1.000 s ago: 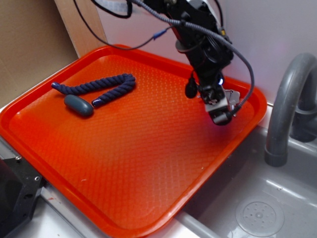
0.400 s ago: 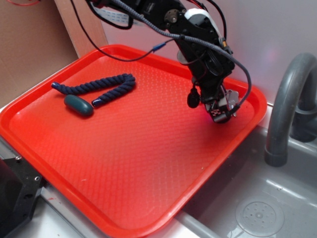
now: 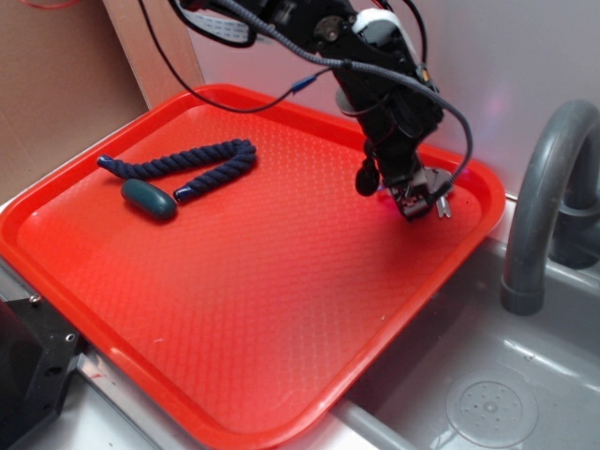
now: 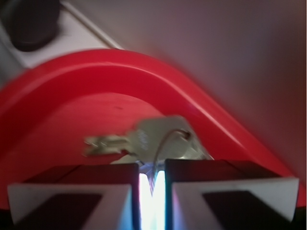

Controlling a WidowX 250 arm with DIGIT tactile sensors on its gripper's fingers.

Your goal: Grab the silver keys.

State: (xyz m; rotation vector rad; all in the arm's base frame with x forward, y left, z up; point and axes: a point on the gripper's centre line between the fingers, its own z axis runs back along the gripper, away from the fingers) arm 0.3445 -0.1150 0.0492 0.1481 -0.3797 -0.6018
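The fingers (image 4: 152,184) are clenched on the keys (image 4: 158,139), which fan out just beyond their tips. The hold looks thin, perhaps only the ring, so the keys could slip when lifted off the tray (image 4: 72,81).

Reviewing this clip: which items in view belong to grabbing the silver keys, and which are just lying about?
Part of the job:
- silver keys, in the tray's far right corner
- gripper, nearly closed at the keys
- red tray they rest on

Just lying about:
- blue rope
- dark teal oval object
- grey faucet
- sink
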